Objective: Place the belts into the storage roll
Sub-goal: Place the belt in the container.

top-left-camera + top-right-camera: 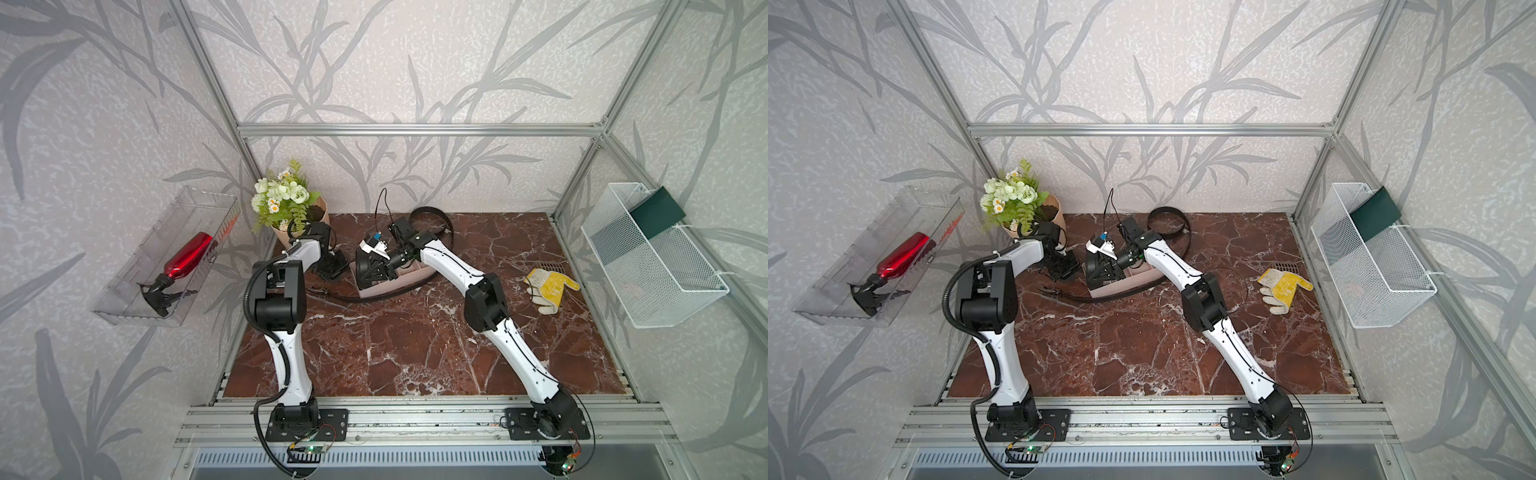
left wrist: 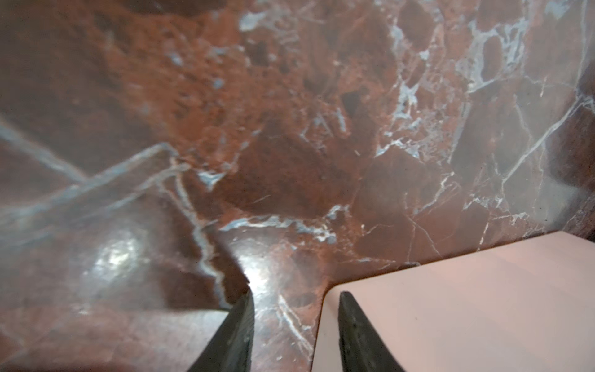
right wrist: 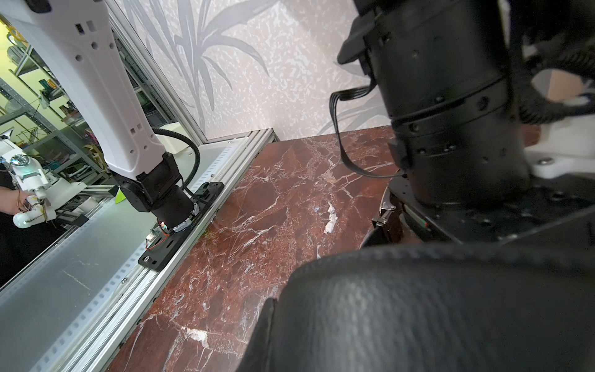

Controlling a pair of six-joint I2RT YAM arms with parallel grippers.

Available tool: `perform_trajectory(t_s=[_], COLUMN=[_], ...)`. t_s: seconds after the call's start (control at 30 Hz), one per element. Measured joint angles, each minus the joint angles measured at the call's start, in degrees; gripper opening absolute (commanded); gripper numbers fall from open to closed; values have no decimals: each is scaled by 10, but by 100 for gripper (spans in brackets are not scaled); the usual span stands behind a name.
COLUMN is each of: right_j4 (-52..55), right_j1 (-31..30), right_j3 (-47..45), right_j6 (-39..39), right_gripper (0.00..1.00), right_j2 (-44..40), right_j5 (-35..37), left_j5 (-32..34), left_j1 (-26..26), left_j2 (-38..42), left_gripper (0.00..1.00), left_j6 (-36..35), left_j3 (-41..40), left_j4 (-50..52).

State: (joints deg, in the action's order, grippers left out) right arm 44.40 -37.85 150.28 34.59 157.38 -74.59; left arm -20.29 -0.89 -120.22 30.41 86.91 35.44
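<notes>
Right gripper [image 1: 368, 272] mostly hidden behind own wrist and camera, parked over near end of pink storage roll [image 1: 415, 274]; jaws apart around rolled black belt. Right wrist view partly blocked by blurred black mass – left half readable.

Left gripper [image 2: 294, 325]: jaws apart, beside tray's end, over marble tabletop [image 2: 289, 145].

Belts, two: one runs from behind tray round to its front, partly under arms; other rolled up in right gripper. Neither in tray.

Around: flowerpot [image 1: 318, 216], yellow work glove [image 1: 548, 286], white mesh basket [image 1: 652, 266], red spray bottle [image 1: 187, 255] in clear wall bin.
</notes>
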Motion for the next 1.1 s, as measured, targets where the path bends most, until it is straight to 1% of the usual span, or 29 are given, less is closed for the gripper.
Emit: perform_trajectory(t_s=[0.17,0.37,0.43,0.53,0.7,0.73,0.83,0.93,0.97,1.0,1.1], right_j4=[14,14,19,30,37,36,34,35,34,32,16], right_j1=[1,1,1,1,-1,-2,-3,-5,-5,-5,-6], right_j3=[8,12,12,12,-5,-7,-9,-15,-19,-27,-67], right_j6=[1,-22,-26,-26,-22,-24,-34,-42,-43,-44,-50], right_gripper=[0,0,11,21,23,25,44,54,61,64,69], right_j2=[5,8,8,8,5,5,5,4,2,-2,-29], right_j5=[-1,0,3,9,30,32,47,63,70,74,92], left_j5=[10,10,9,7,7,6,6,5,5,5,4], left_j1=[17,19,19,19,19,19,19,19,19,19,19], left_j2=[2,22,28,34,45,48,58,73,78,82,92], left_gripper=[47,51,51,51,51,51,51,51,51,51,51], left_j6=[0,-3,-3,-3,-3,-3,-3,-2,-2,-3,-2], left_j3=[-2,-29,-35,-36,-39,-39,-40,-47,-49,-50,-54], left_j4=[-2,-2,0,4,5,5,5,4,4,5,1])
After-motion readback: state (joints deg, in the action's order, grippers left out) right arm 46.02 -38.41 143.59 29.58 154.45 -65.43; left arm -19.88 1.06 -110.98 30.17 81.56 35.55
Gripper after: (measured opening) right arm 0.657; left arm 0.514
